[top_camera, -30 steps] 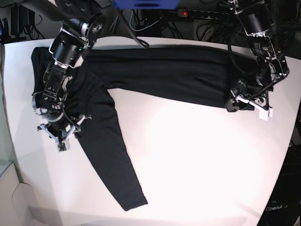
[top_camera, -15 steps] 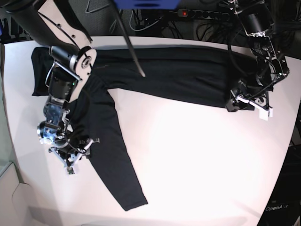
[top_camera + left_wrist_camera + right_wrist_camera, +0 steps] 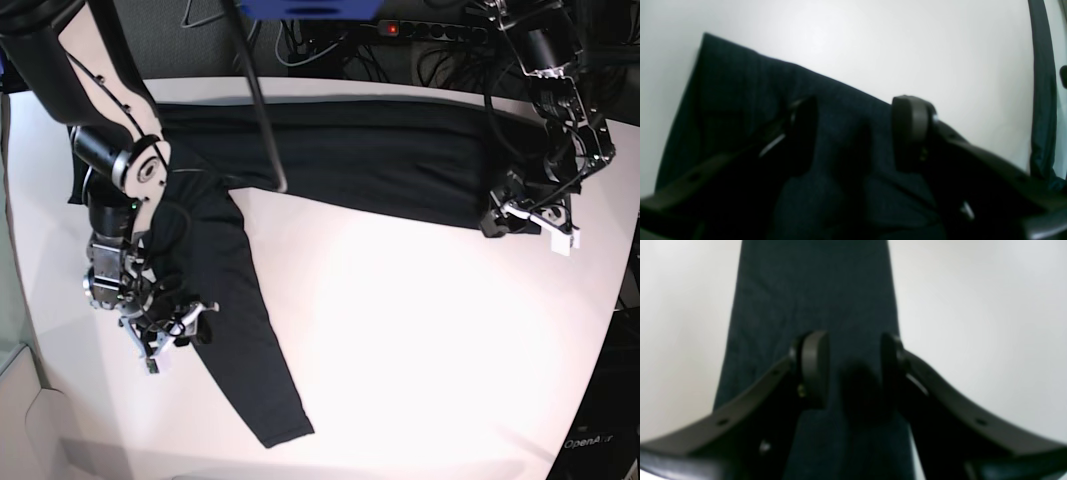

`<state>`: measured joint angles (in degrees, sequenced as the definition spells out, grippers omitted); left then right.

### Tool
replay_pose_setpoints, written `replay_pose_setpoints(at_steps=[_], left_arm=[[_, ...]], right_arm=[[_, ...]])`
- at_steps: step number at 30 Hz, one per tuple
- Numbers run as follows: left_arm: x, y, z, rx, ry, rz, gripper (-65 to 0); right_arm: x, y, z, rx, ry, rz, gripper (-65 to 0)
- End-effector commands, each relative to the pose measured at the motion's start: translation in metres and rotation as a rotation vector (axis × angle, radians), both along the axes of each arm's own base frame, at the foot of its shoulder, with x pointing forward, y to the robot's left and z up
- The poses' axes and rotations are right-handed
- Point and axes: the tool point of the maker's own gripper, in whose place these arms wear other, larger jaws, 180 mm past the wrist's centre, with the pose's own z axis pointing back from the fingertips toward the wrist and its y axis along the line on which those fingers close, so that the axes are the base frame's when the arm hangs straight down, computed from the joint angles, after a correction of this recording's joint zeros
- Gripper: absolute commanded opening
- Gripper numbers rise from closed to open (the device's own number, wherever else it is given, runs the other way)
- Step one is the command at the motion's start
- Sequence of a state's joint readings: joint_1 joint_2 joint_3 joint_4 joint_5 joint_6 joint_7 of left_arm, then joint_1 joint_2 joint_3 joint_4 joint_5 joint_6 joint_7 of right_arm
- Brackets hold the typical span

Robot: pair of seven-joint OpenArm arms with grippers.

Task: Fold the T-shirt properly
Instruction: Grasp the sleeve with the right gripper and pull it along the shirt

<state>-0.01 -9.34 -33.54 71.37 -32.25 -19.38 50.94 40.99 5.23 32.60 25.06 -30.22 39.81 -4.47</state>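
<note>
One garment only: T-shirt (image 3: 340, 155), black, long-sleeved, spread flat on white bench (image 3: 420, 330). Body laid as a broad band along the far edge of the base view, from about 10 o'clock across to 2 o'clock. One sleeve running from the 9 o'clock area down toward 6 o'clock, cuff lying flat and well apart from both hands. Right hand (image 3: 168, 328) positioned at about 8 o'clock in the base view, directly over the upper part of that sleeve. Right wrist view: sleeve (image 3: 813, 290) running straight away toward 12 o'clock, passing beneath the two pads (image 3: 813, 366), the left over the cloth and the right at its right edge, with a clear gap between them; jaws parted, no fabric seen pinched; contact between pads and cloth cannot be told owing to blur. Left hand (image 3: 528, 218) positioned at about 3 o'clock in the base view, at the end of the shirt body. Left wrist view: dark cloth (image 3: 750, 100) filling the lower left, its straight edge running from 10 o'clock down toward 4 o'clock; one pad (image 3: 910, 126) over that edge, the other over the cloth; jaws parted wide, nothing visibly gripped. Black cables and a power strip (image 3: 440, 30) beyond the far bench edge at 12 o'clock.
</note>
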Motion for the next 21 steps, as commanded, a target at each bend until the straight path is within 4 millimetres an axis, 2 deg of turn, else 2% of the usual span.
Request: replay_pose_setpoints(at_steps=[1,4,8,15,21], left_arm=[[-0.039,0.007,-0.034,0.059,0.215,-0.008,-28.7],[-0.039,0.007,-0.034,0.059,0.215,-0.009,-28.7],[-0.039,0.007,-0.034,0.059,0.215,-0.009,-28.7],[-0.039,0.007,-0.034,0.059,0.215,-0.009,-28.7],[-0.039,0.007,-0.034,0.059,0.215,-0.009,-28.7]], right_arm=[[0.02,-0.007,0.029,0.006,-0.081,-0.017,-38.3],[0.023,-0.016,0.035,-0.004,-0.094,-0.027,-38.3],[0.023,-0.017,0.036,0.006,-0.119,-0.033,-38.3],[0.009,-0.018,0.02,0.023,-0.13,-0.042,-38.3],[0.006,-0.018,0.02,0.041,-0.163,-0.054,-38.3]])
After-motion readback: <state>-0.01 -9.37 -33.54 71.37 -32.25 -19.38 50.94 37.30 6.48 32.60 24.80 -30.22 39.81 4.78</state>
